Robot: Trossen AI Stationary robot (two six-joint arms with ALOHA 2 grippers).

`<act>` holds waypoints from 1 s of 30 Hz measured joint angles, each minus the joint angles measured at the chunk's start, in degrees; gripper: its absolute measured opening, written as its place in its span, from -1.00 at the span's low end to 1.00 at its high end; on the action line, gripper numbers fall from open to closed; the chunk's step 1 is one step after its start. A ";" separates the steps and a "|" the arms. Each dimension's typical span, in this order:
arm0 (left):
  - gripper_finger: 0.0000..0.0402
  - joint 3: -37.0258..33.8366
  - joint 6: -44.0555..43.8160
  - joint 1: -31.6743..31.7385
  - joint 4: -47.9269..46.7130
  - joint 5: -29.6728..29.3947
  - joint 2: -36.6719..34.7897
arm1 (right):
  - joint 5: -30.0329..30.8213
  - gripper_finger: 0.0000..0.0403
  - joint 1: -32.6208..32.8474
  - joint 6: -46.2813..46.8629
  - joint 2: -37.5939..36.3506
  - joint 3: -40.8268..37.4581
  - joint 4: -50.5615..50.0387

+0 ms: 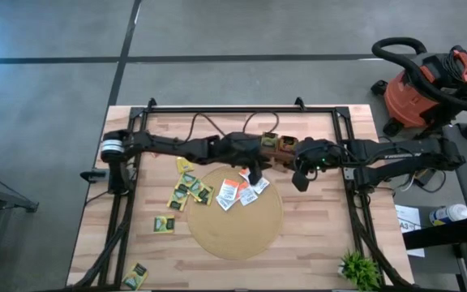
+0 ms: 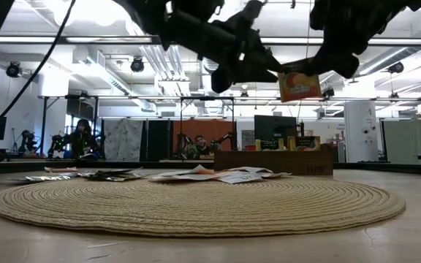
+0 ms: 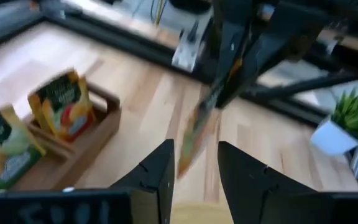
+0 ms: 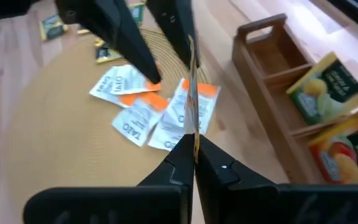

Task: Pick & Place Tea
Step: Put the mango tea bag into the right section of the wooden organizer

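An orange tea sachet (image 2: 300,84) hangs upright in the air above the round tan mat (image 1: 233,223), near the wooden box (image 1: 278,146). My right gripper (image 4: 191,149) is shut on it. My left gripper (image 3: 196,165) is open, and its fingers stand close to the same sachet (image 3: 194,134), opposite my right gripper. Several white and orange sachets (image 4: 148,109) lie flat on the mat. Yellow-green sachets (image 1: 186,188) lie on the table left of the mat. Other sachets (image 4: 325,87) stand upright in the box compartments. My right gripper pinches the orange sachet by one edge (image 4: 192,127) between its two fingers, slanting down from the table's right side. The sachet is lifted clear and stands upright, seen edge-on past the fingers. My left gripper: whether its fingers (image 4: 173,31) touch the sachet, I cannot tell.
The wooden box (image 2: 272,161) sits just beyond the mat, toward the far edge. A small potted plant (image 1: 359,268) stands at the near right corner. Black frame rails (image 1: 351,162) run along the table's sides. A red vacuum (image 1: 420,81) stands off the table.
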 joint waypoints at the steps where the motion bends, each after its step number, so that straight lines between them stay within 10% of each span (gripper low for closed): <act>1: -0.42 -1.36 0.10 0.02 2.76 0.08 -0.29 | -0.02 -0.96 0.04 0.00 -0.03 -0.04 0.36; 22: -0.42 -4.61 -1.59 0.12 6.83 0.79 -0.51 | -2.79 -0.96 0.37 -0.55 -0.03 -0.02 6.99; 30: -0.74 -4.56 -1.04 0.09 7.66 2.00 -0.49 | -2.72 -0.96 0.33 -0.74 -0.01 -0.04 6.31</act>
